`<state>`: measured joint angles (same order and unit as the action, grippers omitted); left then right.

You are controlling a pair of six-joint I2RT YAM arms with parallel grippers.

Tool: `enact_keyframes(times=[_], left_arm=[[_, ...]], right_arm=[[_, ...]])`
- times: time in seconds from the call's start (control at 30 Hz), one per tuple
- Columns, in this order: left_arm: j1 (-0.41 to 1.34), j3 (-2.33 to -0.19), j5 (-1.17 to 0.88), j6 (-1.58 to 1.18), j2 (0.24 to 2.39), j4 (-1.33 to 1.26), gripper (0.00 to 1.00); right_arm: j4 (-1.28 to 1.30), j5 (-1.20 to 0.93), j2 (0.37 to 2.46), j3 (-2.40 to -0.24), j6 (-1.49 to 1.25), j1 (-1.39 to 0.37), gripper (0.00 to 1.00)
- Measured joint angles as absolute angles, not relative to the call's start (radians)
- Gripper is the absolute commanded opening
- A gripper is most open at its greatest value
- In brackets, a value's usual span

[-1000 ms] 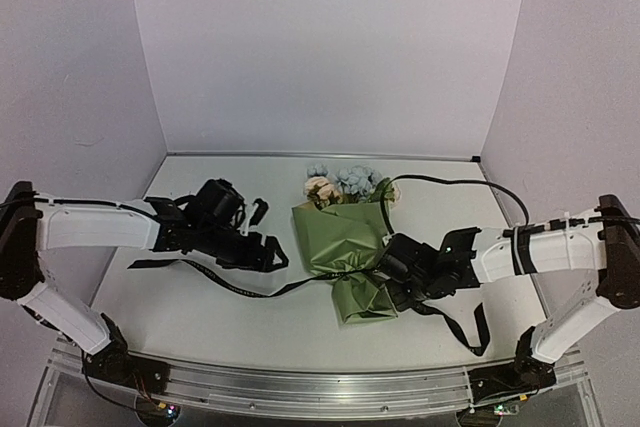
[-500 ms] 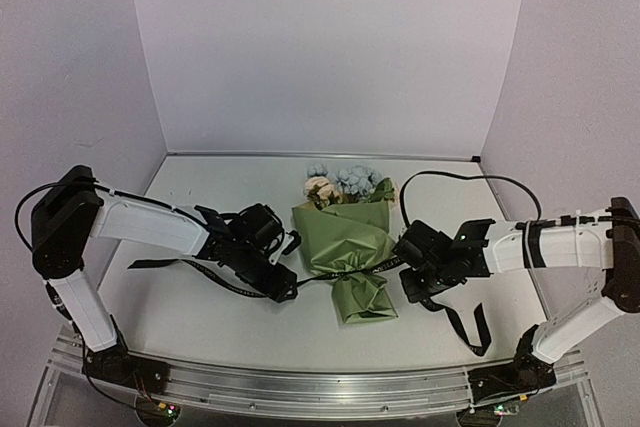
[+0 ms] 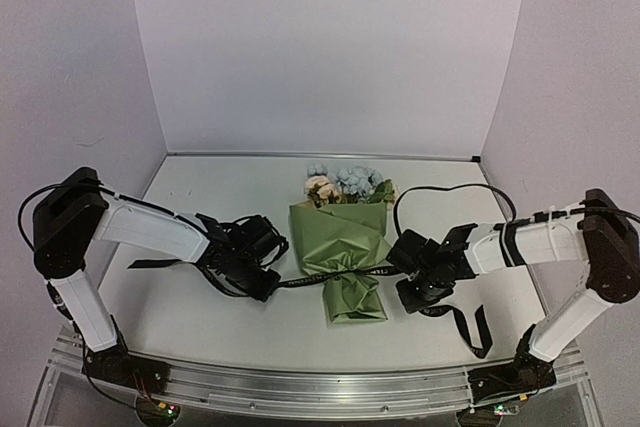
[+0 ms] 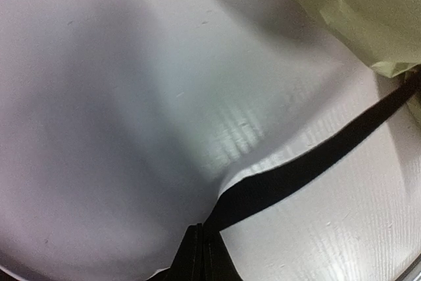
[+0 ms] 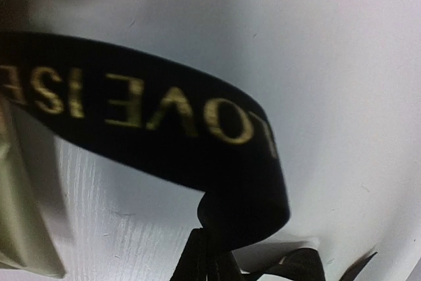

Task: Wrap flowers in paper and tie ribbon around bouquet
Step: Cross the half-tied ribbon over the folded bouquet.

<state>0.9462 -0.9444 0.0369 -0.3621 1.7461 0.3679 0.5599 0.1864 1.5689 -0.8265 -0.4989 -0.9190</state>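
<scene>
We see a pale counter [image 3: 200, 322] boxed in by plain lilac-white walls [image 3: 320, 47], with a metal rail [image 3: 320, 387] along its near edge. At its middle lies the bouquet [image 3: 345, 252]: olive-green paper [image 3: 340, 232] coned around the flowers [image 3: 345, 183], whose cream and pale blue heads point at the back wall. The ribbon [image 3: 305, 279] crosses the cone's narrow waist, drawn out to either side.

From above, the left claw [image 3: 268, 287] looks clenched on the ribbon left of the bouquet. The right claw [image 3: 398, 265] grasps it just to the right. Only the wrist views show the pinch up close. The left one shows the black strip leaving shut fingertips [image 4: 197, 258] toward the paper. The right one shows gold lettering [image 5: 164, 106], too small to read from above.
</scene>
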Motion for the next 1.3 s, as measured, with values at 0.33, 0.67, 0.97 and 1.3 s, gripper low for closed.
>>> enact_keyframes(times=[0.33, 0.67, 0.97, 1.3], left_arm=[[0.819, -0.836, -0.039, -0.410, 1.452, 0.354, 0.00], [0.871, -1.040, -0.393, -0.283, 1.569, 0.340, 0.00], [0.896, -1.262, -0.554, -0.182, 1.778, 0.355, 0.00], [0.943, -1.473, -0.624, -0.070, 1.926, 0.436, 0.03]], right_arm=[[0.532, 0.134, 1.626, -0.892, -0.524, -1.009, 0.03], [0.528, 0.104, 1.625, -0.917, -0.510, -0.998, 0.34], [0.481, 0.051, 1.533, -0.889, -0.549, -0.915, 0.58], [0.437, 0.020, 1.366, -0.791, -0.633, -0.858, 0.69]])
